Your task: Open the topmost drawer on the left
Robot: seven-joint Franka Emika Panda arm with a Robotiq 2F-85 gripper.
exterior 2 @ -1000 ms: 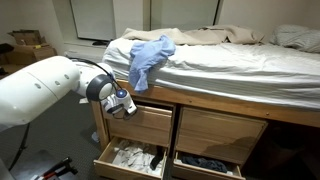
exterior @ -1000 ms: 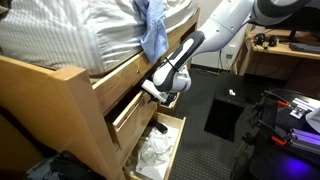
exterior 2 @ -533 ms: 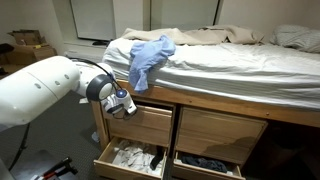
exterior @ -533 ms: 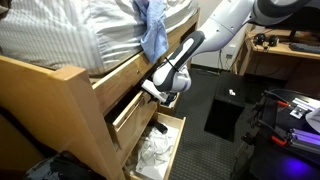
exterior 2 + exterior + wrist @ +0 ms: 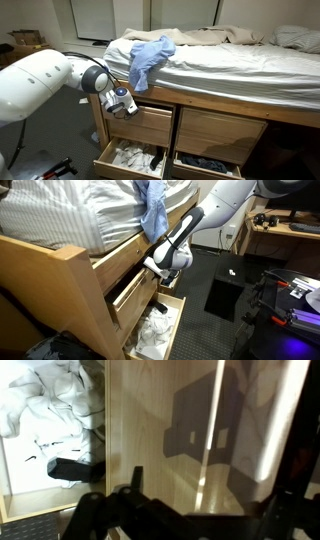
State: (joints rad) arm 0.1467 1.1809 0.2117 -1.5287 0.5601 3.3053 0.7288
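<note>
The topmost drawer (image 5: 133,294) on the left is a light-oak drawer with a plain flat front (image 5: 150,124). It stands slightly pulled out under the bed frame. My gripper (image 5: 161,271) is at the upper edge of its front, near the drawer's corner (image 5: 122,104). In the wrist view the wooden front (image 5: 180,420) fills the right part of the frame. My gripper (image 5: 215,495) is open there, with its dark fingers (image 5: 135,478) spread wide against the wood. The inside of the drawer is hidden.
The lower left drawer (image 5: 104,158) is pulled far out and holds white cloths (image 5: 153,330). The lower right drawer (image 5: 205,163) is open with a dark object inside. A blue garment (image 5: 148,58) hangs over the mattress edge. A black box stands on the floor.
My arm has shifted a little and the gripper has edged slightly along the drawer's top edge. The gap of the top drawer looks the same.
</note>
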